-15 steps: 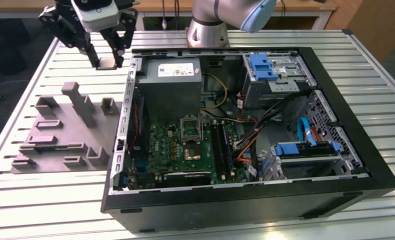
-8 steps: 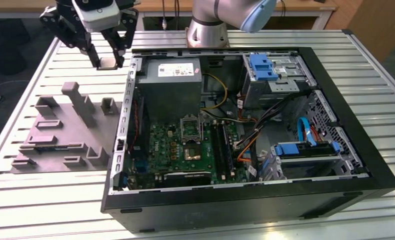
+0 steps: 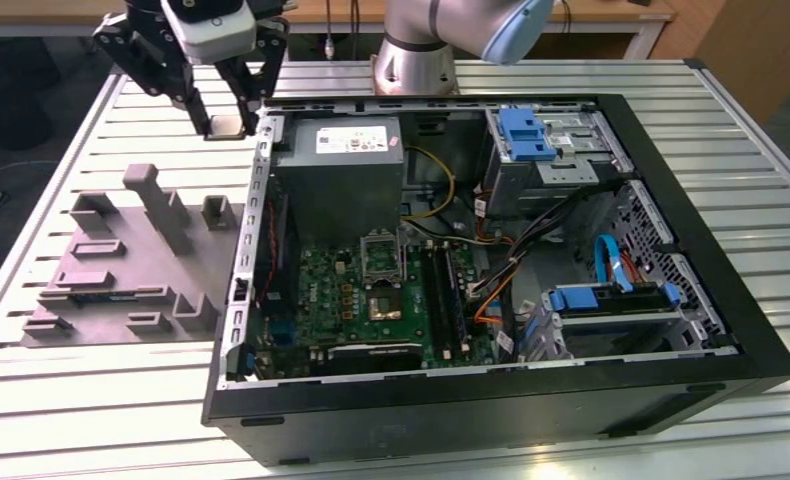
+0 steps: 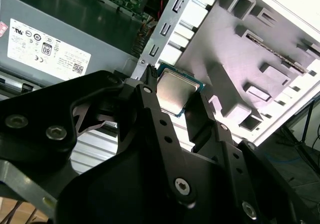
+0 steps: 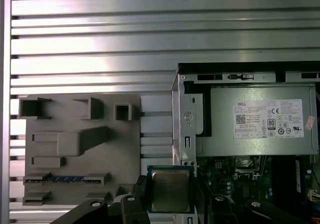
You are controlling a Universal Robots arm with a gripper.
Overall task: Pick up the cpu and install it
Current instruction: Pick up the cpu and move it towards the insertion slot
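The black two-fingered gripper [image 3: 230,118] pinches the small flat square cpu [image 3: 226,129] with its silvery-grey metal top. It holds the chip in the air above the slatted aluminium table [image 3: 88,400]. In both wrist views the cpu [image 4: 175,92] [image 5: 170,189] sits level between the black fingers [image 4: 155,109], one pressed to each of two opposite edges.

In the exterior view, the gripper hangs at about ten o'clock from the middle of the open black computer case [image 3: 502,400], just outside its corner. The case's grey metal side wall [image 3: 264,150] stands just beside the nearer finger, between the chip and the inside of the case. Just behind that wall, the grey box of the power supply [image 3: 348,150] fills the nearest corner.

The green motherboard [image 3: 355,300] lies at about five o'clock from the gripper, beyond the power supply. Orange, yellow and black cables [image 3: 502,260] run at three o'clock from the board. Blue plastic drive brackets [image 3: 526,135] sit at the case's one o'clock and four o'clock.

At seven o'clock from the gripper, the large grey moulded fixture plate [image 3: 115,280] with upright blocks lies on the table, beside the case's wall. The arm's grey base [image 3: 415,60] stands at the case's twelve o'clock.
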